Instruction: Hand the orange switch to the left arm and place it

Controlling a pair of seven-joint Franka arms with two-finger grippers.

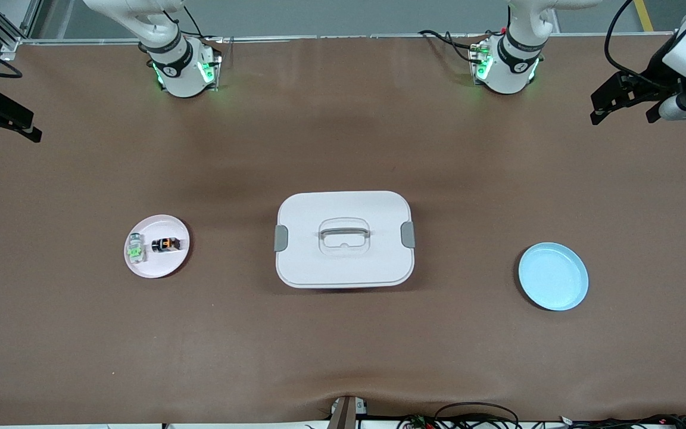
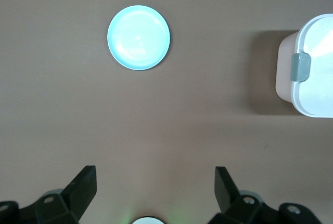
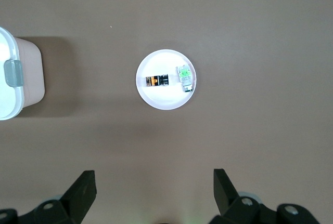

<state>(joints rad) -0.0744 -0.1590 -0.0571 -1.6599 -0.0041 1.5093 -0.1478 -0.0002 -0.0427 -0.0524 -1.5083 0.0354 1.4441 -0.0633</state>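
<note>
The orange switch (image 1: 167, 244) (image 3: 157, 81), a tiny black block with an orange centre, lies on a pale pink plate (image 1: 170, 265) (image 3: 164, 99) toward the right arm's end of the table. The white lidded box (image 1: 344, 262) (image 2: 312, 89) (image 3: 18, 78) stands at the table's middle. My right gripper (image 1: 6, 134) (image 3: 154, 182) hangs open and empty high over the table's edge at its own end, well away from the pink plate. My left gripper (image 1: 623, 113) (image 2: 156, 182) is likewise open and empty, up over the table at its own end.
A pale part with a green centre (image 1: 135, 248) (image 3: 185, 78) lies beside the switch on the pink plate. An empty light blue plate (image 1: 553, 276) (image 2: 138, 37) sits toward the left arm's end of the table. Cables (image 1: 474, 414) run along the table's near edge.
</note>
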